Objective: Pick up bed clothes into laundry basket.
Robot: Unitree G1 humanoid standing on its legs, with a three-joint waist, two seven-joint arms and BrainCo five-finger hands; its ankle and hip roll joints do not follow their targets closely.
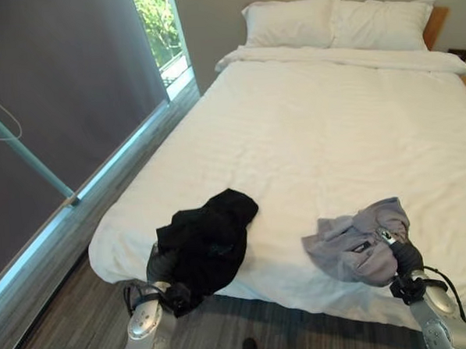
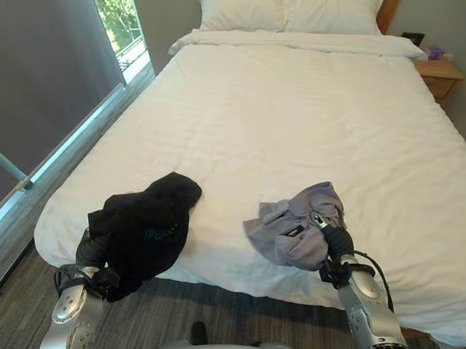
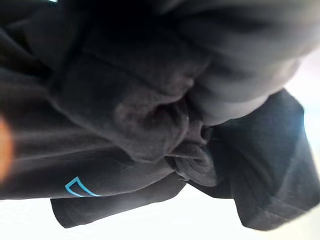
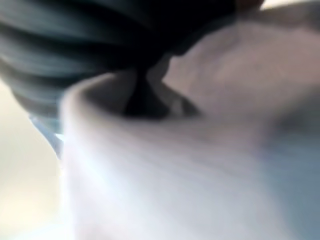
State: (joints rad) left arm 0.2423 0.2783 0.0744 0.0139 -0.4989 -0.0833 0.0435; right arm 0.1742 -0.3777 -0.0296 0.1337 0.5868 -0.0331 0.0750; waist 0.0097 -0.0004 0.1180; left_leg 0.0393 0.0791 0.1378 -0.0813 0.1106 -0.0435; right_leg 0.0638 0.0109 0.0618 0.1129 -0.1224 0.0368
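A crumpled black garment hangs over the near edge of the white bed, towards its left corner. My left hand is pushed in under this cloth, and only its dark ribbed cover sticks out below. The left wrist view is close on the bunched black cloth. A grey garment hangs bunched from my right hand above the bed's near edge on the right. My right hand grips its right side, and grey cloth lies right against it in the right wrist view.
Two white pillows lie at the head of the bed. A wooden nightstand stands at the far right. A dark blind and a window run along the left wall, with a strip of grey floor between them and the bed.
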